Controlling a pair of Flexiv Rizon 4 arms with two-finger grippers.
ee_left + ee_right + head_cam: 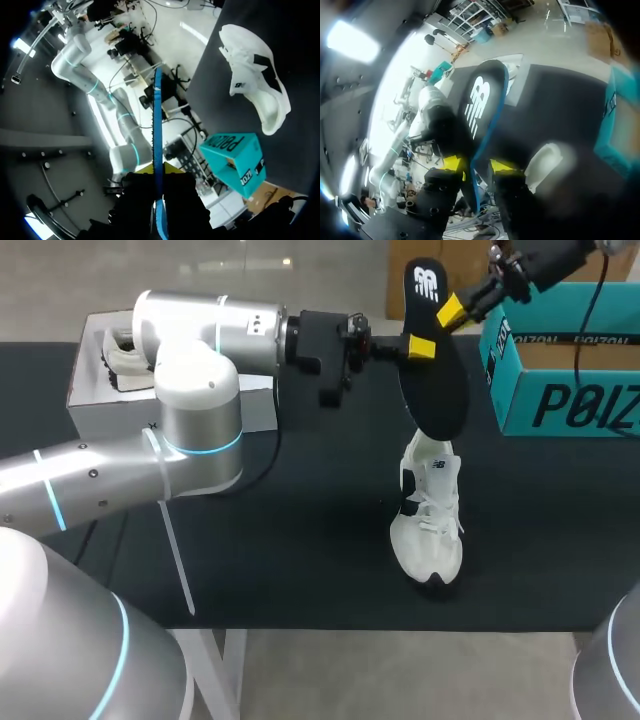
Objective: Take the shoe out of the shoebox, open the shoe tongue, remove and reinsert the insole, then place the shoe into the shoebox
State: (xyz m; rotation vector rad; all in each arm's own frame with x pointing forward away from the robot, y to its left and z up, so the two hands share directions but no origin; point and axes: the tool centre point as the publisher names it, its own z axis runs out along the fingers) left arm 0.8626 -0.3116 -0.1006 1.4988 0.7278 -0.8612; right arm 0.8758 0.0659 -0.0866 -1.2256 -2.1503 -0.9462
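A black insole (440,390) hangs upright in the air above a white shoe (430,525), which lies on the black table. My left gripper (420,348) is shut on the insole's side edge; in the left wrist view the insole (158,125) runs edge-on out from between the gripper's (159,172) fingers. My right gripper (452,310) sits at the insole's upper part. In the right wrist view its (479,165) yellow tips stand apart on either side of the insole (480,105), so it is open. The teal shoebox (570,370) stands at the far right.
A white box (110,370) with another pale shoe in it stands at the back left, behind my left arm. The white shoe (255,80) lies near the table's front edge, with bare black table to both sides of it.
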